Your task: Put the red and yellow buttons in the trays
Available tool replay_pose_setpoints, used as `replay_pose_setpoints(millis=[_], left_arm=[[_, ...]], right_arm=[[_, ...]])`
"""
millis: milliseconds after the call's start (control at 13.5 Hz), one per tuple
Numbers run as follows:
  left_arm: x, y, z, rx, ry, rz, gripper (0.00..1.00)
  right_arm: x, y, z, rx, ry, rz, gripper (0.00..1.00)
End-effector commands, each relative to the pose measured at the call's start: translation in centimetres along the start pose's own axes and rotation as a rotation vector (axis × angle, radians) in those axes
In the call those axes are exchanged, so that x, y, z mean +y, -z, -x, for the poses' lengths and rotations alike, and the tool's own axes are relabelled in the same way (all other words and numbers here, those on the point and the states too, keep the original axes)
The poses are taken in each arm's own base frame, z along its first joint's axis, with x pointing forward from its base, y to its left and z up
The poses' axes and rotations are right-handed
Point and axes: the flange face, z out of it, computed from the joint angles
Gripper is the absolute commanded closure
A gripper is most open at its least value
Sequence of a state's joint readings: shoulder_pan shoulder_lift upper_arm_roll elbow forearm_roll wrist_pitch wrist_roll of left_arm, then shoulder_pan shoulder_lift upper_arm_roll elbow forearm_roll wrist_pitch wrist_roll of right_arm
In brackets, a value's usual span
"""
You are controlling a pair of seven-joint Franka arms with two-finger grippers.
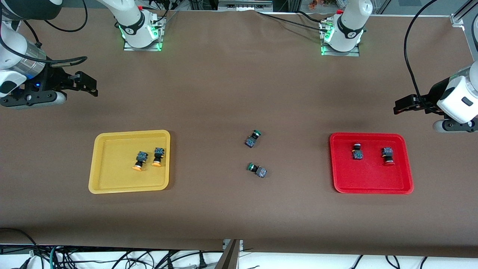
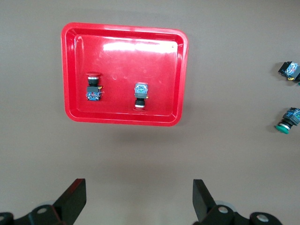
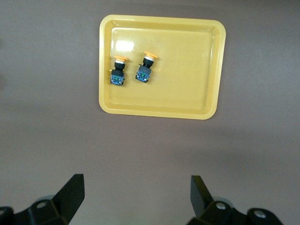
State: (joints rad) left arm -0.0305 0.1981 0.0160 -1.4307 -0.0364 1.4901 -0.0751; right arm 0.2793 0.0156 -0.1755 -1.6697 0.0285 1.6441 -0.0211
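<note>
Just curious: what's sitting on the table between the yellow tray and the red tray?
In the front view, two green-capped buttons lie between the yellow tray and red tray.

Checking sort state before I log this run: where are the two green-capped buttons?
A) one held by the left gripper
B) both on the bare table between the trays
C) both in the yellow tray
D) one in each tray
B: both green-capped buttons lie on the table between the yellow tray and the red tray; each tray holds only two buttons of its own colour, and both grippers are open and empty.
</note>
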Motion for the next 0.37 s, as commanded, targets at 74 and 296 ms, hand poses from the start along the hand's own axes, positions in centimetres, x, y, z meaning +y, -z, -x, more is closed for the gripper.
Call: replay_pose_setpoints(millis=[74, 296], left_arm=[[-0.17, 0.44, -0.50, 0.002, 0.014, 0.010, 0.00], [-0.07, 0.57, -0.49, 0.005, 0.013, 0.010, 0.00]], right_arm=[[-0.52, 1.05, -0.39, 0.007, 0.019, 0.022, 0.00], [-0.13, 1.49, -0.47, 0.015, 0.028, 0.071, 0.00]])
